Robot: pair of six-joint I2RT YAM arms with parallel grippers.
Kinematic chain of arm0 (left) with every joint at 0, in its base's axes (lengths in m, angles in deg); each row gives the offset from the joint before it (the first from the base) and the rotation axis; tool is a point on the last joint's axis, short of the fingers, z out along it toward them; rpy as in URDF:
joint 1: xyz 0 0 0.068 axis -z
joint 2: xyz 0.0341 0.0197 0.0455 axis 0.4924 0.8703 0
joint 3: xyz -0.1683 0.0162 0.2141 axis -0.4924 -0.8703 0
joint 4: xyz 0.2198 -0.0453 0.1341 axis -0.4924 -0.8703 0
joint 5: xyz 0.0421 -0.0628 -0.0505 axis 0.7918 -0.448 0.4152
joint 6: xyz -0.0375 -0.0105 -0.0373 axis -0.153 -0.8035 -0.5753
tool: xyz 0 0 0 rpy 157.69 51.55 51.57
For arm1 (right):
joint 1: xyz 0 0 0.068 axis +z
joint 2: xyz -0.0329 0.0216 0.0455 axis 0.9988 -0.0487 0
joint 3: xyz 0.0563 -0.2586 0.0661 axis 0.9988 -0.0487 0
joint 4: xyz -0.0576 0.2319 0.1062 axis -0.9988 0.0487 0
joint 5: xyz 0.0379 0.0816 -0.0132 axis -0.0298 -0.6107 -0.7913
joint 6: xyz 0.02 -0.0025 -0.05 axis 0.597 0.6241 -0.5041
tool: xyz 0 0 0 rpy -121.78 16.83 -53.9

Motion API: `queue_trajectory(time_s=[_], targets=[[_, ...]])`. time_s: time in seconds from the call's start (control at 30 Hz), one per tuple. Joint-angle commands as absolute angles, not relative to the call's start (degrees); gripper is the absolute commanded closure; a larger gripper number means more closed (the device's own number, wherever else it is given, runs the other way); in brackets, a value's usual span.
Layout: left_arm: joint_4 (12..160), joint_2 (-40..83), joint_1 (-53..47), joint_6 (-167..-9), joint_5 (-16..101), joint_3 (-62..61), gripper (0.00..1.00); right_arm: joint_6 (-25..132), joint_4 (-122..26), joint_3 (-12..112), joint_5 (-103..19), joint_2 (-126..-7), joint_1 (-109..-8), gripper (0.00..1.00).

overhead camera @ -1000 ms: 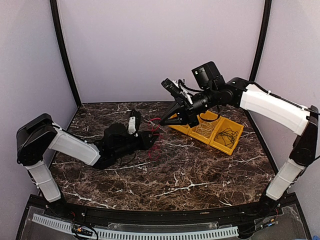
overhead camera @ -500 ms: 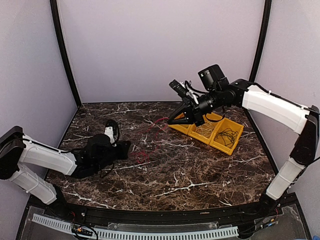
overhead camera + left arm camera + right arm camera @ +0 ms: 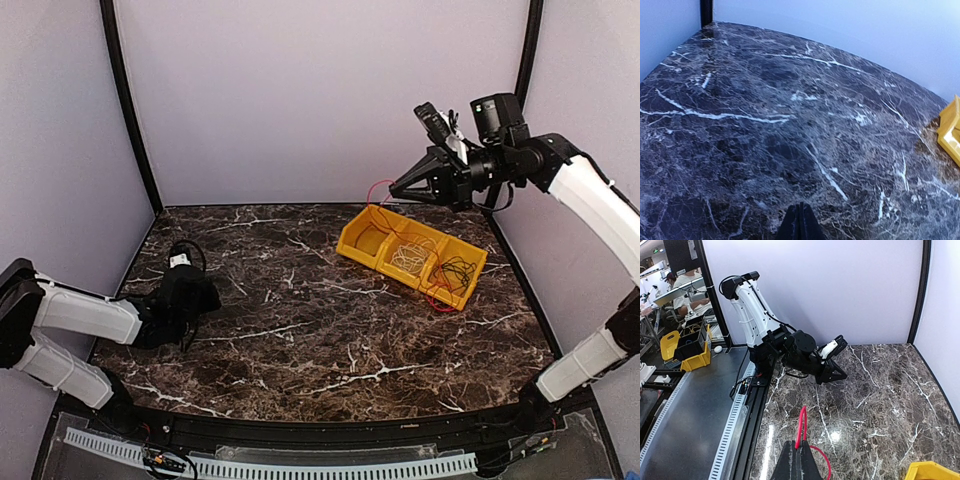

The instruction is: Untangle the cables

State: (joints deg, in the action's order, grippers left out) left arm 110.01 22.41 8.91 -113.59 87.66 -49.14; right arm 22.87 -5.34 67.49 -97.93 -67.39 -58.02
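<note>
Both arms have drawn apart since a second ago. The right gripper [image 3: 393,190], which hung high over the surface [image 3: 300,330] just left of the yellow bin [image 3: 352,243], has risen and swung back to a spot high above the bin's far side. The left gripper [image 3: 213,297], which reached toward the middle of the surface with the red cable [image 3: 801,426] in front of it, has pulled back to the left edge. That cable no longer lies on the marble between the two arms.

Now the right gripper is closed on the red cable. In the right wrist view the strand rises straight out of the pinched fingertips, and a loop of it curls off to the right. From above, a thin red loop hangs at the gripper's tip over the bin's back rim. A bit of red also shows at the near rim of the right-hand compartment; whether it joins the held strand cannot be told.

The left gripper is closed on nothing, its tips pressed together low over bare marble.

The white cable [image 3: 407,256] lies coiled in the bin's middle compartment, and the black cable [image 3: 456,269] in the right-hand one.
</note>
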Motion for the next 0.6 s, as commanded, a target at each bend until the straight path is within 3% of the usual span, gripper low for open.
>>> queue_trajectory(time_s=[0.0, 0.13, 0.2, 0.27, 0.57], targets=[[119.29, 20.37, 8.85, -106.44, 72.53, -50.34, 0.88, 21.34, -4.4, 63.82, -97.1, -67.65, -57.94, 1.0], [123.99, 18.76, 9.18, -102.69, 56.4, -48.56, 0.67, 22.21, -5.93, 60.79, -95.4, -68.69, -57.97, 1.0], [127.96, 17.1, 10.95, -98.73, 51.69, -49.57, 0.51, 22.43, -6.75, 58.95, -95.07, -69.45, -57.82, 1.0], [133.21, 14.16, 15.61, -94.58, 51.49, -49.71, 0.42, 22.37, -7.6, 56.31, -93.99, -71.52, -57.07, 1.0], [135.37, 19.57, 21.4, -95.9, 42.39, -40.24, 0.41, 23.34, -8.14, 56.3, -91.68, -77.25, -54.22, 1.0]])
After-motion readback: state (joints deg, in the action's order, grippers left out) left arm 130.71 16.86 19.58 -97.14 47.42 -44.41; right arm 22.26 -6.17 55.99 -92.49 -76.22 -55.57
